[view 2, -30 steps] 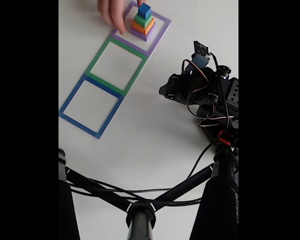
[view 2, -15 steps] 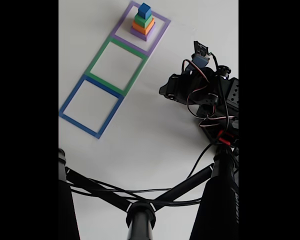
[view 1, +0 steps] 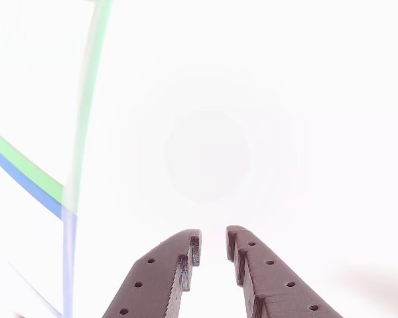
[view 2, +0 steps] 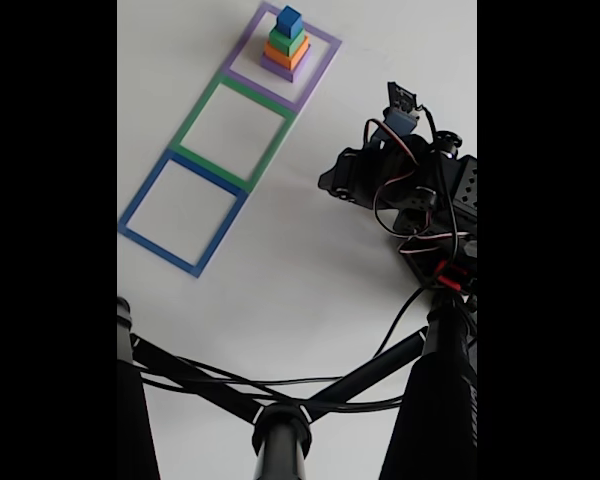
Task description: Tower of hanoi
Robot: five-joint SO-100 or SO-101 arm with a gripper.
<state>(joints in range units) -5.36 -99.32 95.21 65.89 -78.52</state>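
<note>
In the fixed view, the 4 matte blocks form a stepped tower at the top of the white tabletop (view 2: 310,270): the flat purple block (view 2: 282,68) at the base, the orange-yellow block (view 2: 287,55) on it, the green block (view 2: 287,41) above that, and the small blue cube (view 2: 290,20) on top. Each is square-edged and smaller than the one beneath. The tower sits inside the purple square outline (view 2: 310,88), a flat thin frame. Adjoining it in a diagonal row are the green square outline (view 2: 272,152) and then the blue square outline (view 2: 220,230), both bare inside.

The black robot arm (view 2: 410,185) is folded at the right, well apart from the tower, with loose black, white and red wires looping over its joints. Black tubular stand legs (view 2: 280,425) cross the lower part of the picture.

In the other view, the gripper (view 1: 213,240) enters from the bottom edge: 2 dark brown, layered-looking plastic fingers (view 1: 166,271) dotted with small round holes, their notched tips slightly apart with nothing between them. Beyond them the tabletop is washed out bright, with the green and blue outline strips blurred at the left.
</note>
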